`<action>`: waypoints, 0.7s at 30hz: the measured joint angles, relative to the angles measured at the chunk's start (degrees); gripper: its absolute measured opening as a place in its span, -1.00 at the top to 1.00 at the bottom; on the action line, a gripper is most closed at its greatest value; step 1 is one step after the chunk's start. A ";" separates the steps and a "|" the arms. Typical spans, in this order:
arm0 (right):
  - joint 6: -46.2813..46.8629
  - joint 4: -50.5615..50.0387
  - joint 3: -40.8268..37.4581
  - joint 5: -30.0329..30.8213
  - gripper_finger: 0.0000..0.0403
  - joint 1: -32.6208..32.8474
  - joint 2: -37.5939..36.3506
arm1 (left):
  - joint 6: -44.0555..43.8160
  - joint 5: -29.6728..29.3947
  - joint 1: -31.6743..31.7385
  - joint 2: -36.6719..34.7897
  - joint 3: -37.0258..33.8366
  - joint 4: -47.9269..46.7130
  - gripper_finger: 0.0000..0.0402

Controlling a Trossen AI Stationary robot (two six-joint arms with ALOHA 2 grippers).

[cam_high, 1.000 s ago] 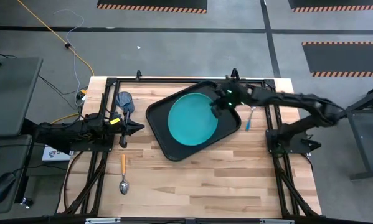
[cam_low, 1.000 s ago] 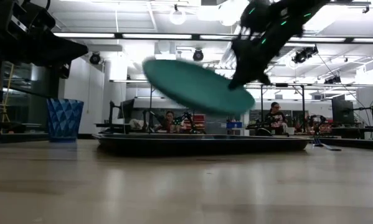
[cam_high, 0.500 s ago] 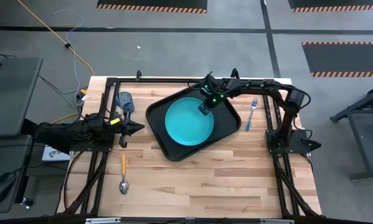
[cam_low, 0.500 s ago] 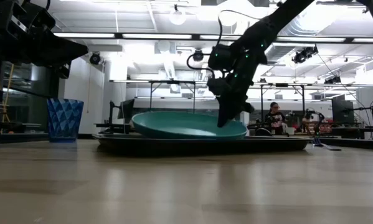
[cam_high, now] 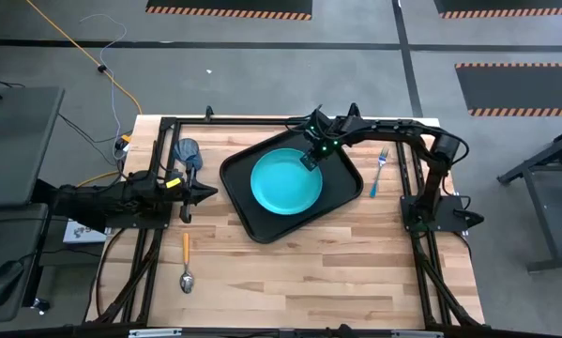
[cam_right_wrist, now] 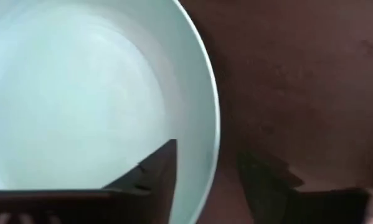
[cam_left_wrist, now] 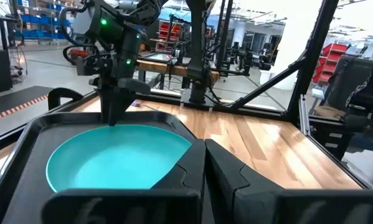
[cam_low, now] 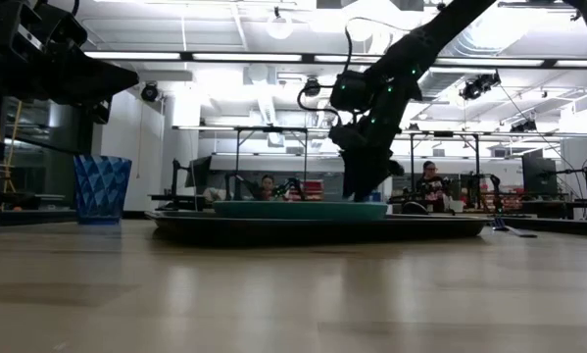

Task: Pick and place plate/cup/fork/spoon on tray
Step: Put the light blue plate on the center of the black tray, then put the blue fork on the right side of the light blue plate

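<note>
The teal plate [cam_high: 282, 183] lies flat inside the black tray [cam_high: 252, 223], which sits at the table's far middle. My right gripper [cam_high: 309, 161] points down at the plate's far right rim [cam_right_wrist: 209, 134]. It is open, with one finger over the plate's inside and one outside the rim, and a gap shows on both sides. My left gripper [cam_high: 210, 192] is shut and hovers left of the tray. The blue cup [cam_high: 188, 150] stands at the far left. The orange-handled spoon [cam_high: 186, 263] lies near left, and the blue-handled fork [cam_high: 378, 170] lies right of the tray.
A black metal frame [cam_high: 168, 124] runs along the table's left, far and right sides. The wide near half of the wooden table [cam_high: 309, 282] is bare but for the spoon. People and racks show in the room behind the table in the low view.
My right gripper has moved toward the table's left edge and down, bringing the plate with it. The plate hung tilted above the tray a second ago. Its right side hung lower, with the left rim raised. It now lies flat in the tray.
</note>
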 joint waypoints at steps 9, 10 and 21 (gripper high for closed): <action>4.37 -18.89 -4.27 13.72 -0.01 1.10 -14.28 | 0.00 0.01 0.01 0.00 0.00 -0.02 1.00; 7.03 -19.39 -6.68 15.13 -0.01 1.77 -16.82 | 0.00 0.00 0.01 0.01 0.00 -0.02 1.00; 38.63 -22.84 -32.21 27.04 -0.01 4.39 -42.88 | 0.00 0.00 0.02 0.00 0.00 -0.02 1.00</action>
